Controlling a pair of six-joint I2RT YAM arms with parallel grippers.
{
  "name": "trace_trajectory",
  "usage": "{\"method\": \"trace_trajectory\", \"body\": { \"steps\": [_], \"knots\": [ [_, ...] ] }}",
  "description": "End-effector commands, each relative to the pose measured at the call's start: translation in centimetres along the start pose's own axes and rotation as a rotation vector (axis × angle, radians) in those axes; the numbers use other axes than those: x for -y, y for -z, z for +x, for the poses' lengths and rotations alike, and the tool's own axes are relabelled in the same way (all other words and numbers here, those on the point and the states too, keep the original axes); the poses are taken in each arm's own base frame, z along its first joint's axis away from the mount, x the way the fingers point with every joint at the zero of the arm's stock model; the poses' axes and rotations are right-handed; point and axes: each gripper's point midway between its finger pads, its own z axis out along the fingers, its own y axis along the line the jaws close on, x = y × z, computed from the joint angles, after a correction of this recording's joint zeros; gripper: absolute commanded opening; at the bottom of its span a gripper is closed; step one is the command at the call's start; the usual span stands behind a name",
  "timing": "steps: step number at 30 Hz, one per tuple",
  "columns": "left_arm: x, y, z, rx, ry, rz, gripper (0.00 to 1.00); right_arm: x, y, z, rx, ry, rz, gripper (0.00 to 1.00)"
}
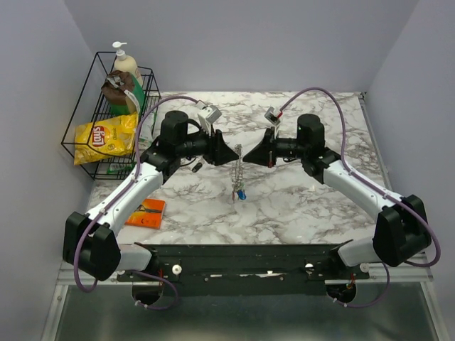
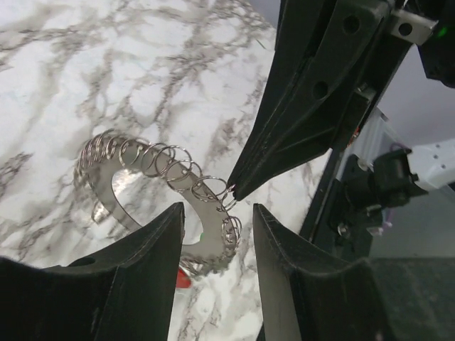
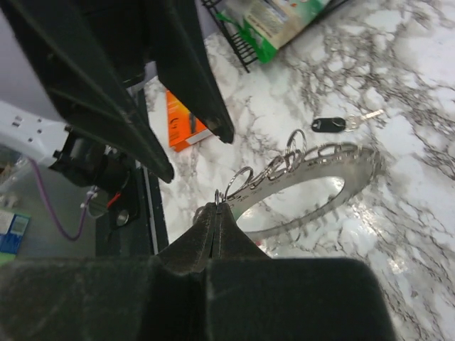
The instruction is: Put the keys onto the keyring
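Keyring (image 3: pixel 361 169): flat, silvery toothed hoop fringed with thin wire loops.
Right hand (image 3: pixel 215 212): clenched on one loop.
Left hand (image 2: pixel 218 211): released, black jaws flanking the hoop.
Tabletop (image 1: pixel 298 206): glossy veined marble.

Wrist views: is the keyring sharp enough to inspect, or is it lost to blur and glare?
Left wrist: the keyring is sharp, its loops distinct. Right wrist: legible, though motion blur smears its far end and lower edge. Top external: evenly lit, but the ring is too small for detail.
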Motion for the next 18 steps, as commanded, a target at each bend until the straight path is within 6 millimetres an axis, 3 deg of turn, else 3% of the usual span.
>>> {"method": "trace_trajectory", "body": {
  "steps": [1,9,18],
  "knots": [
    [3.5,0.8,0.6,-0.040,-0.016,0.187,0.50,-3.2,1.0,0.0,-0.011,0.069,-0.154,0.01],
    [3.9,0.7,1.2,-0.040,0.013,0.226,0.44,-4.8,1.7,-0.3,0.004,0.085,-0.198,0.01],
    [5.5,1.2,1.3,-0.040,0.005,0.310,0.41,-5.3,1.9,-0.9,0.022,0.088,-0.211,0.01]
  ]
}}
